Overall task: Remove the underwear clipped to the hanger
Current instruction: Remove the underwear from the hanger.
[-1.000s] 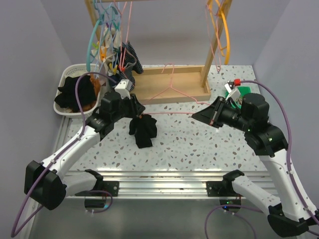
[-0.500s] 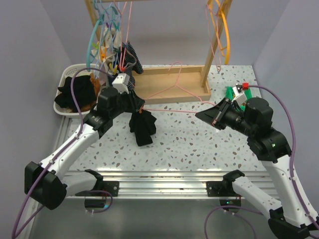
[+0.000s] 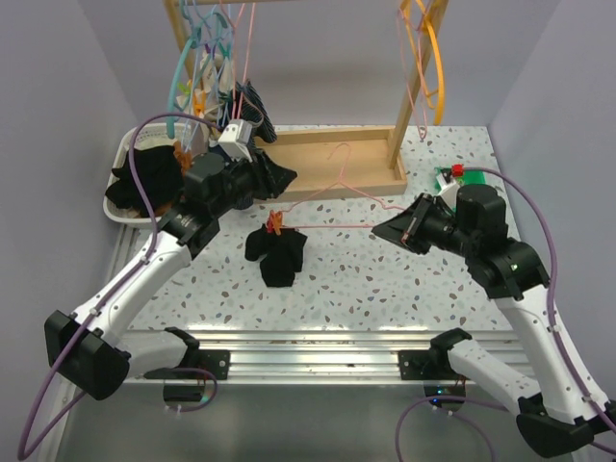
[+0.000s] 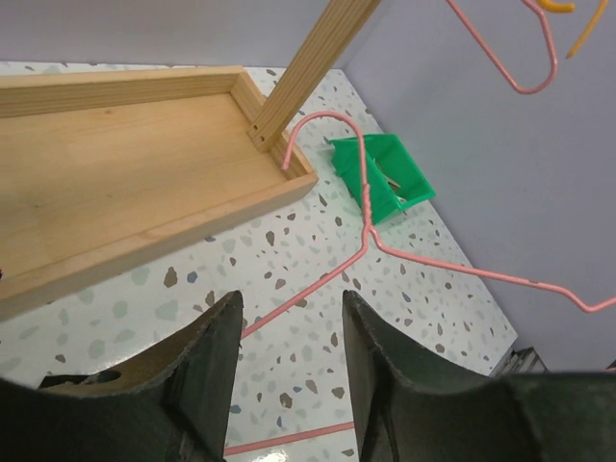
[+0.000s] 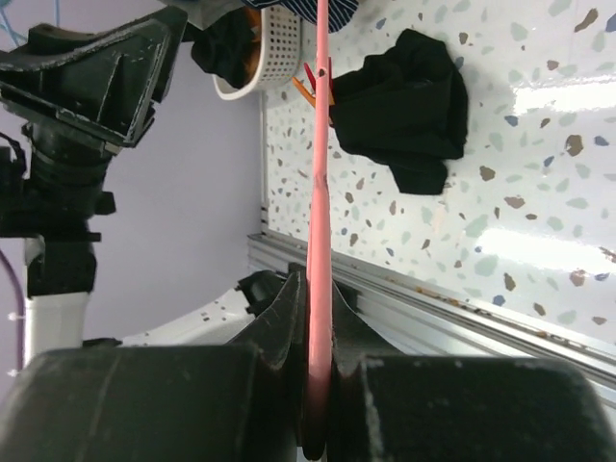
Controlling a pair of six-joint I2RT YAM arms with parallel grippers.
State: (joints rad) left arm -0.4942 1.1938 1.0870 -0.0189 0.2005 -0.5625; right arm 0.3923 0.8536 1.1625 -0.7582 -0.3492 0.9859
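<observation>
A pink wire hanger is held level above the table. My right gripper is shut on its right end; in the right wrist view the hanger runs straight out from between the shut fingers. Black underwear hangs bunched from an orange clip at the hanger's left end, also seen in the right wrist view. My left gripper is open and empty, raised above and behind the clip. Its wrist view shows the hanger beyond the open fingers.
A white basket at the left holds black cloths and an orange-brown cloth. A wooden rack base stands behind, with coloured hangers and dark striped garments on its rail. A green bin sits behind the right arm.
My left gripper has let go near the clip and moved up and back, open. The underwear now hangs free from the clip. The right gripper still holds the hanger.
</observation>
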